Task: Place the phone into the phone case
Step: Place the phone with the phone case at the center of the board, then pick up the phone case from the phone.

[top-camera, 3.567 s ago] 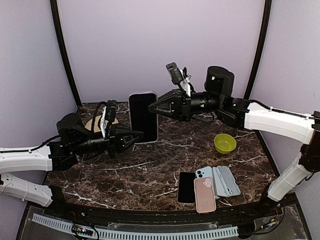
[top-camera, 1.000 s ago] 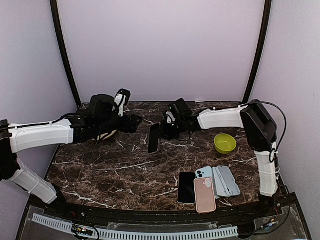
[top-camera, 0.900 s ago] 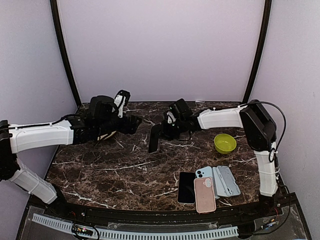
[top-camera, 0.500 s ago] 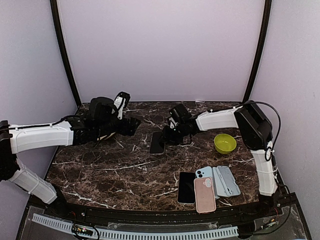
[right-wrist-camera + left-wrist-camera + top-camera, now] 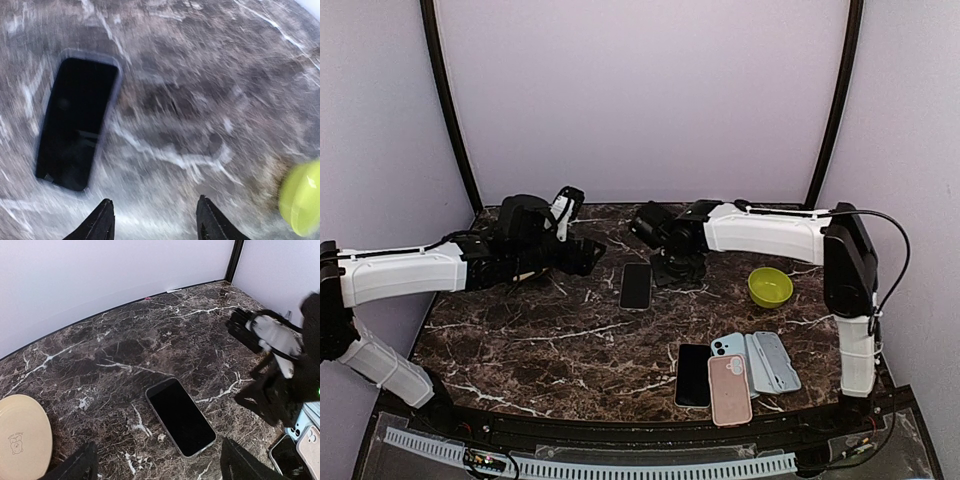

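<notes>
Where it is: the black-screened phone with a pale rim (image 5: 636, 285) lies flat, screen up, on the brown marble table (image 5: 540, 340), between the two arms.
Just changed: a second ago it stood on edge in a pinch; now it is down and let go!
Right side: the right gripper (image 5: 154, 215) has its fingers apart, nothing between them, phone off to its left.
Left side: the left gripper (image 5: 588, 258) is spread wide and empty, just beside the phone.
Case: the pale rim may be a case already fitted, I cannot tell; the pink and grey phone cases (image 5: 729, 390) lie well apart, untouched.
Meaning: looks like a set-down, likely the closing step.
</notes>
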Controlling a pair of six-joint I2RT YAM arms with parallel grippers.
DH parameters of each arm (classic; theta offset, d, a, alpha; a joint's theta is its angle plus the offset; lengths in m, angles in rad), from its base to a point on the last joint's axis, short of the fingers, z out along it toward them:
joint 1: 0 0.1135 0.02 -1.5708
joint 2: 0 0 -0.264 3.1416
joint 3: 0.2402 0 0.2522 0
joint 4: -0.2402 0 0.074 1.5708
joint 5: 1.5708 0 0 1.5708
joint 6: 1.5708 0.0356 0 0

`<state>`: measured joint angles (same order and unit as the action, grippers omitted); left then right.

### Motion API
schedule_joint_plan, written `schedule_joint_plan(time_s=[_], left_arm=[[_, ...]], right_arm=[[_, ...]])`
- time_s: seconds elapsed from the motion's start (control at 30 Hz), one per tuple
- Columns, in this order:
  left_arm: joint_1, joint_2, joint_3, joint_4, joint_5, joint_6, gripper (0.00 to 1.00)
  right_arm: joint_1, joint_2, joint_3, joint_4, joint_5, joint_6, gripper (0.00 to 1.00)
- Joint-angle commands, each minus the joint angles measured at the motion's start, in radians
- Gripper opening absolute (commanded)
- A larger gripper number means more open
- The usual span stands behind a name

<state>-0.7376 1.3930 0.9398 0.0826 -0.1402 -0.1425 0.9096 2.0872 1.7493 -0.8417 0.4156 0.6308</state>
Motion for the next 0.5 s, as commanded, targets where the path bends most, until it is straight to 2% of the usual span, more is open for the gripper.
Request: schedule_joint_plan(time_s=[0.0,0.27,0.47], left_arm=[[0.005,-0.014,0.010,-0.015,0.040,-0.012,0.86],[0.006,-0.012,0.014,-0.021,0.065,-0.027,0.86],[0.006,-0.017,0.015,-0.023,0.073,-0.031,0.86]], right_arm=[[0.096,-0.070,-0.097,-0.418,0.181,0.117,0.58],[0.232,-0.283,-0.356,-0.306,-0.151,0.314,0.55],[0.266,-0.365,-0.582,-0.070,-0.319,0.424,0.48]])
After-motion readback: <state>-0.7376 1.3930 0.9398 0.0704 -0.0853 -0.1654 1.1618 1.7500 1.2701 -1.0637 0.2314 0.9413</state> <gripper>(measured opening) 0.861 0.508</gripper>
